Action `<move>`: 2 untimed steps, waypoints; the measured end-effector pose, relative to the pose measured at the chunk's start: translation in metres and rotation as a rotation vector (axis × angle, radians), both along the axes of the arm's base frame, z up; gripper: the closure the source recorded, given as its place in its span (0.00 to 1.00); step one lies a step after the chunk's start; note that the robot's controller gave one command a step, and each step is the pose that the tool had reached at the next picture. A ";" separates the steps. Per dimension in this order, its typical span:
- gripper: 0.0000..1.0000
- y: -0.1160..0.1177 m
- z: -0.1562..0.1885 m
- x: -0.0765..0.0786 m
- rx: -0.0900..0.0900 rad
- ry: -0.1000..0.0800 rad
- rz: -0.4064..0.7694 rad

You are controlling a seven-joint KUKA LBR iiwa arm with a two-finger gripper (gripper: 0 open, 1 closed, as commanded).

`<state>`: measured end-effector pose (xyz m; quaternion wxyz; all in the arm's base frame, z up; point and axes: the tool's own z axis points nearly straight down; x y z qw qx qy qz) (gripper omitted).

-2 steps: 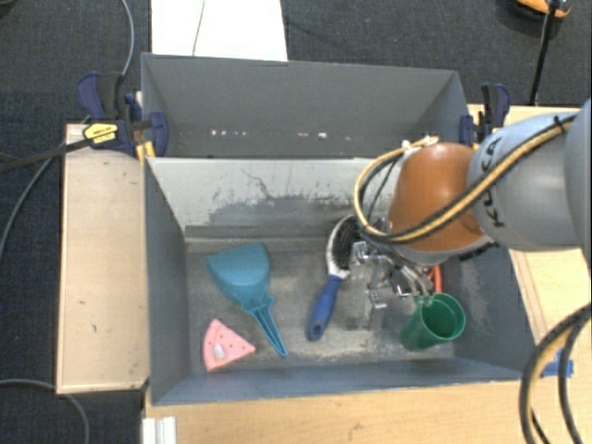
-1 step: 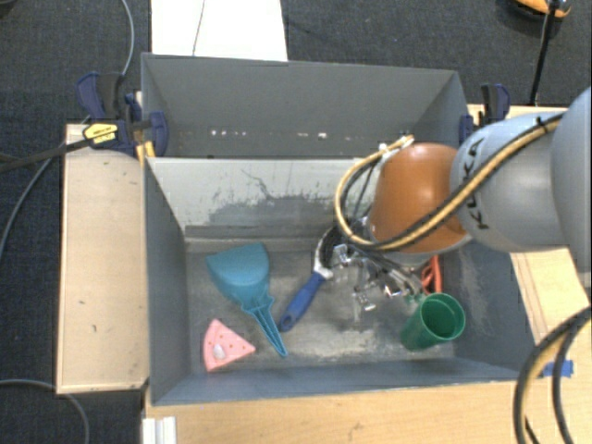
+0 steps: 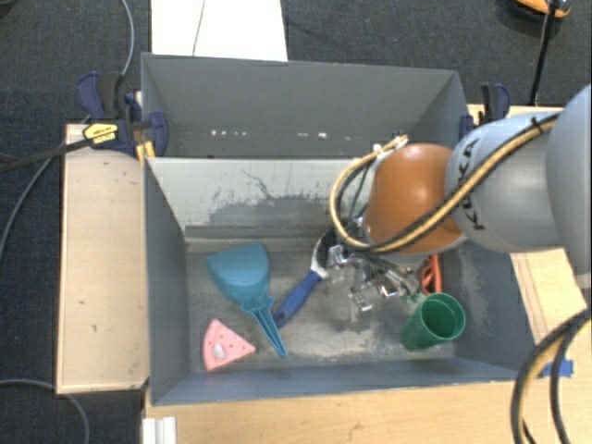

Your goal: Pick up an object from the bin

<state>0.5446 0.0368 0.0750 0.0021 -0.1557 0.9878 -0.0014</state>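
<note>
My gripper [image 3: 368,283] is low over the bin floor, right of centre, beneath the orange wrist cover. A dark blue-handled tool [image 3: 298,296] lies slanted just to its left, and the tool's pale head [image 3: 323,255] reaches up beside the gripper. Close on its right lies a green cup [image 3: 433,322], tipped with its mouth facing up and to the right. Behind the cup, a thin orange thing [image 3: 432,271] shows partly from under the arm. I see nothing held in the gripper.
A light blue scoop [image 3: 242,274] with a long pointed handle lies left of centre. A pink triangular piece [image 3: 224,345] sits in the front left corner. The arm comes in from the right and covers the bin's right back part.
</note>
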 end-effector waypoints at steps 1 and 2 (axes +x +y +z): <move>0.00 0.013 0.027 0.008 0.001 0.015 0.067; 0.00 0.031 0.048 0.020 0.001 -0.009 0.134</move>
